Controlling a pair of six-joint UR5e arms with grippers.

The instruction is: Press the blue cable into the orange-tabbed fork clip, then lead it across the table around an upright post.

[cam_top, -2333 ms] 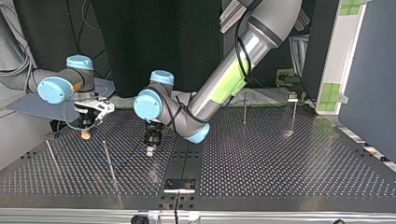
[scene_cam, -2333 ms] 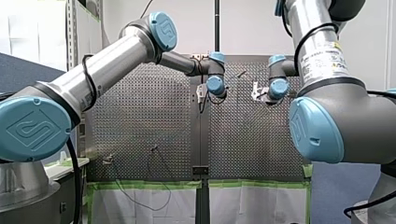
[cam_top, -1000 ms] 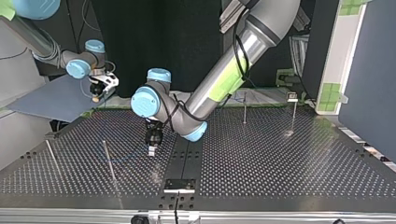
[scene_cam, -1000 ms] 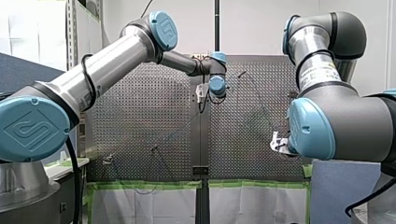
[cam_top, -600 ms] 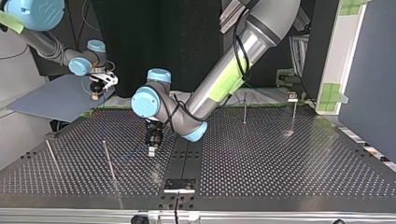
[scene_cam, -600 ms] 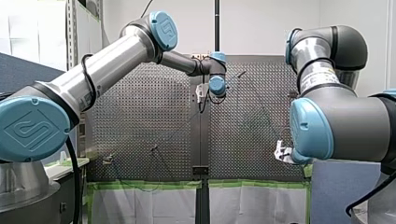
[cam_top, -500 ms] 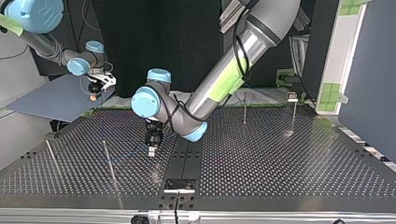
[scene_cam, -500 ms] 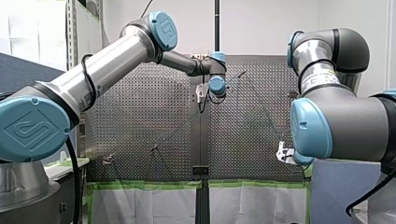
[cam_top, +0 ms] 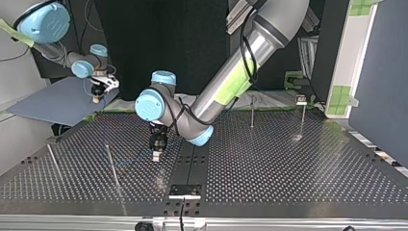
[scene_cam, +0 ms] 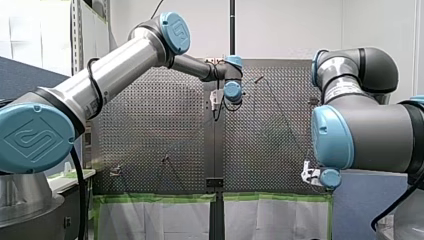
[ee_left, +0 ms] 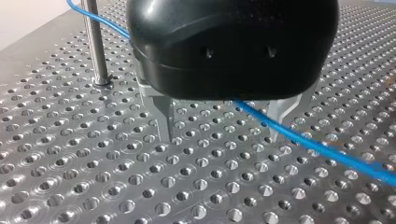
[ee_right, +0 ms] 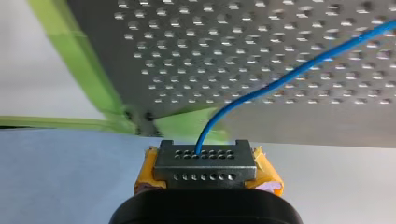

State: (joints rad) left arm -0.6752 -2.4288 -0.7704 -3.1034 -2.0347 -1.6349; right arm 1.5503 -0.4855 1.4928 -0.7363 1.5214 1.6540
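A thin blue cable (ee_left: 299,135) lies on the perforated table (ee_left: 93,177) and passes between the metal fingers of my left gripper (ee_left: 219,137), which stands open just above the plate without touching the cable. Behind that gripper the cable bends round an upright post (ee_left: 95,42). In the right wrist view my right gripper (ee_right: 208,170) is shut, its yellow pads (ee_right: 268,175) clamping the grey connector block (ee_right: 205,161) at the cable's end. In the top view my right gripper (cam_top: 97,96) hangs beyond the table's far left corner, and my left gripper (cam_top: 156,154) points down near the middle.
More upright posts stand on the table: two (cam_top: 112,166), (cam_top: 53,161) at the top view's left and two (cam_top: 252,110), (cam_top: 302,115) at its far right. A blue-grey panel (cam_top: 53,103) lies under my right gripper. Green tape (ee_right: 84,74) edges the table.
My right arm has drawn back from the table with the connector, out past the table's edge and lower in the front view, pulling the cable along. My left arm has stayed still.
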